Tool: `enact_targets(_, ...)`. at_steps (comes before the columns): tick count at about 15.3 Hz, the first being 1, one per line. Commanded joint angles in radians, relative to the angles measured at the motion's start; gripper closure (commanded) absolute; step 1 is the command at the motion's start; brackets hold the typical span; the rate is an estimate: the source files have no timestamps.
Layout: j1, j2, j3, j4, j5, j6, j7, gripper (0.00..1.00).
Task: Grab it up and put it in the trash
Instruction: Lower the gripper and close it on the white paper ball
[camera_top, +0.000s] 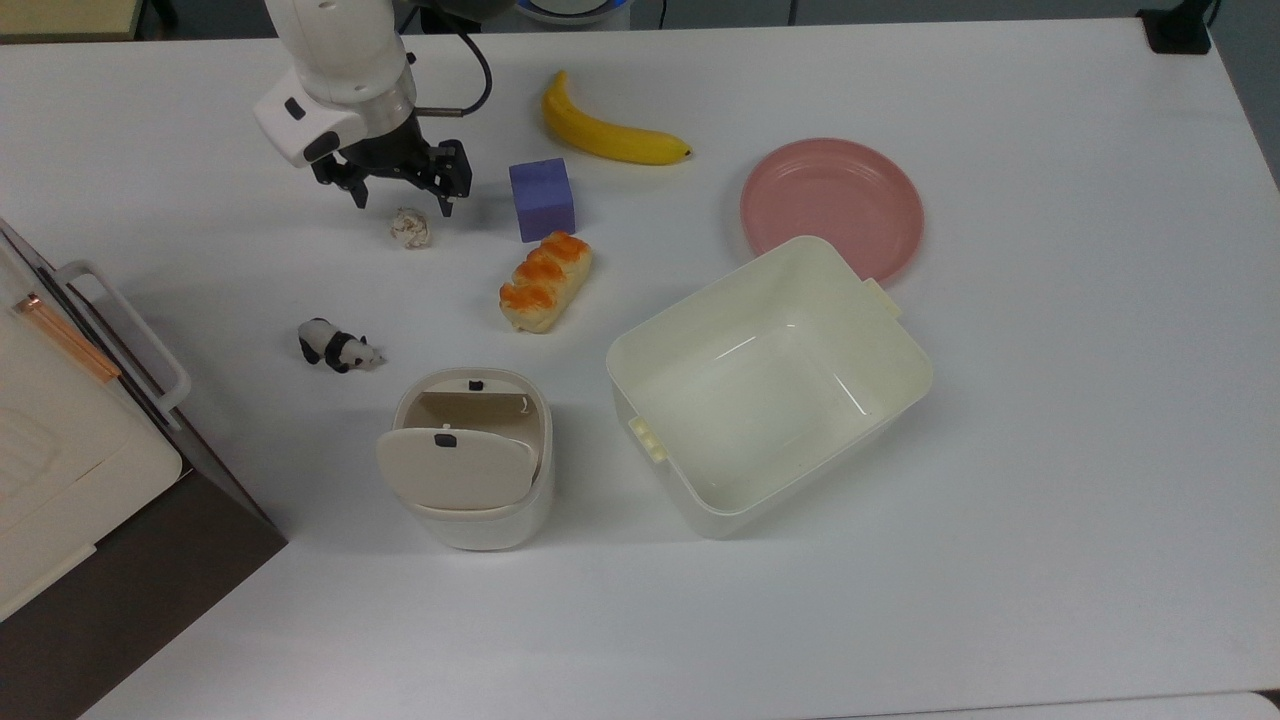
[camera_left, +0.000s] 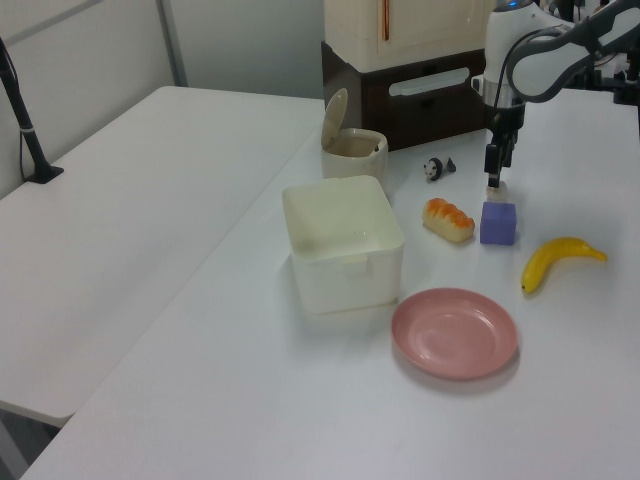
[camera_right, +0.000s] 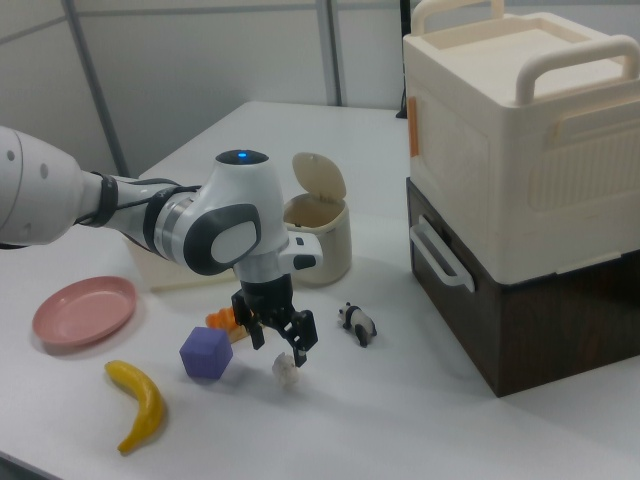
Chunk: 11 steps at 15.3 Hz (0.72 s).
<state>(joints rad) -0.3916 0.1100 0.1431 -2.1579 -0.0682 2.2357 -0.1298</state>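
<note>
Spread wide, the tool (camera_top: 398, 196) hangs fingers-down just over the paper ball (camera_top: 410, 228), its two black fingertips straddling the space above it without touching it. In the top view the ball lies on the white tabletop (camera_top: 1000, 500) slightly below the midpoint between the fingertips, nearer the finger on the top view's right. In the right view the tool (camera_right: 279, 340) sits a little above and to the left of the ball (camera_right: 286, 369), with clear tabletop showing beneath the fingers. In the left view the tool (camera_left: 494, 167) points straight down just behind the purple cube (camera_left: 498, 223).

The cube (camera_top: 542, 198) stands just beside the ball, on the top view's right, with a glazed bread roll (camera_top: 545, 281) below it and a banana (camera_top: 608, 134) above. A panda figurine (camera_top: 338, 347) lies well apart from the ball, toward the trash bin (camera_top: 470, 458), which stands with its flap lid tipped up and its mouth open. Beside the bin is a large cream tub (camera_top: 768, 385), touching the rim of a pink plate (camera_top: 832, 197).
</note>
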Motion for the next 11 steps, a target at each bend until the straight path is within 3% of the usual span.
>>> enact_targets(1,0.000,-0.003,-0.005,-0.016,-0.010,0.032,-0.013,0.07)
enact_targets(4,0.000,0.000,-0.005,-0.014,-0.010,0.033,-0.011,0.07)
enact_targets(8,-0.001,0.023,-0.005,-0.010,-0.010,0.035,-0.013,0.18)
enact_targets(11,-0.001,0.045,-0.005,-0.004,-0.010,0.054,-0.014,0.18)
